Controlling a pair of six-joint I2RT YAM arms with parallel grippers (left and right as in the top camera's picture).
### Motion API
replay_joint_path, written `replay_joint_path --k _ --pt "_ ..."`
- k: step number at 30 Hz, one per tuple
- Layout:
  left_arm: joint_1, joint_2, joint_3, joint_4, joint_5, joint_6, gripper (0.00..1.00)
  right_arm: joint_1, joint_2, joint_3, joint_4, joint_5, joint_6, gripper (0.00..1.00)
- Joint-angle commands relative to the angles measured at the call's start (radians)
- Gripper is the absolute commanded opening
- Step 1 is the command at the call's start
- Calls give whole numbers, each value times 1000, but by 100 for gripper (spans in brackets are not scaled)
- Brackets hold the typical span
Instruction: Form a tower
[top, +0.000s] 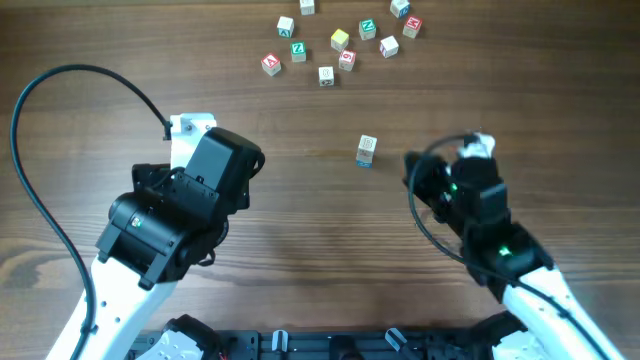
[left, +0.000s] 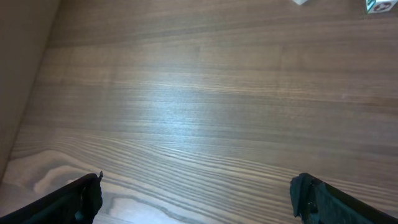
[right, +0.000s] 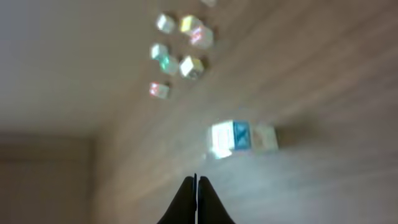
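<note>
The tower is a short stack of wooden letter cubes with a pale top face and a blue-edged bottom cube, standing alone at mid-table. In the blurred right wrist view the tower lies a little beyond and to the right of my right gripper. That gripper is shut with nothing between its fingers. My left gripper is wide open over bare wood, far left of the tower, and holds nothing.
Several loose letter cubes lie scattered at the far edge of the table, behind the tower. They also appear as a blurred loose cluster in the right wrist view. One cube's corner peeks in at the left wrist view's top right.
</note>
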Motion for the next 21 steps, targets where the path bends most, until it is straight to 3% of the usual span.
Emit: replay_joint_path --k 1,4,8,11,21 --pt "2 -9 -1 2 -3 8 100 -114 61 -279 328 -287 67 4" --pt "2 -9 -1 2 -3 8 100 -114 233 -294 438 -311 72 4" --pt "2 -9 -1 2 -3 8 100 -114 537 -286 755 -426 81 4" --pt "2 -9 -1 2 -2 8 100 -114 680 -261 850 -450 102 4" --pt "2 -9 -1 2 -3 8 100 -112 798 -240 997 -418 46 4"
